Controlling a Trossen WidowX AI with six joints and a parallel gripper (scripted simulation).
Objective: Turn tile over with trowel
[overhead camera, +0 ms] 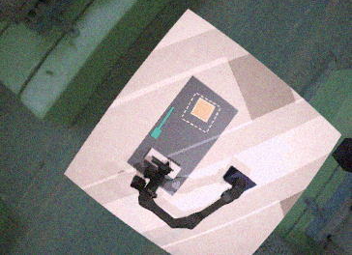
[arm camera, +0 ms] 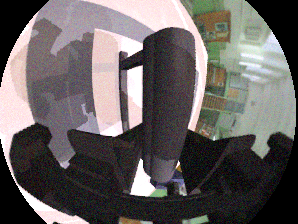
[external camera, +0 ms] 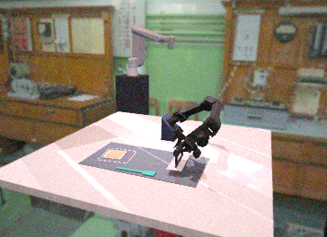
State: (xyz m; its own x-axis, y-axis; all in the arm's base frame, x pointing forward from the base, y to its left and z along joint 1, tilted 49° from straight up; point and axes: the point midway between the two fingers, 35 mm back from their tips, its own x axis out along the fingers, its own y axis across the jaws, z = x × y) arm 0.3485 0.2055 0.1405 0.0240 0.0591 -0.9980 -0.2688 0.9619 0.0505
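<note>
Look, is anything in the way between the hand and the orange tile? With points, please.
Nothing I can see stands between the hand (overhead camera: 161, 169) (external camera: 185, 149) (arm camera: 162, 161), holding the trowel (overhead camera: 151, 155) (external camera: 180, 165) (arm camera: 106, 82), and the orange tile (overhead camera: 203, 110) (external camera: 115, 153). The teal tool (overhead camera: 156, 132) (external camera: 149, 173) lies flat off to one side of the straight way there.

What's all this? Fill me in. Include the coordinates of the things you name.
The robot's hand (overhead camera: 161, 163) (external camera: 177, 156) (arm camera: 158, 124) is shut on the dark handle of a small trowel (overhead camera: 153, 154) (external camera: 181, 164) (arm camera: 169, 80), its pale blade near one end of the grey mat (overhead camera: 198, 140) (external camera: 101, 164). The orange tile (overhead camera: 203, 109) (external camera: 114, 153) lies at the other end, within the dashed outline (overhead camera: 207, 131) (external camera: 136, 151). I can't tell whether it has been turned. A teal spatula (overhead camera: 156, 132) (external camera: 148, 173) lies beside it, untouched.
</note>
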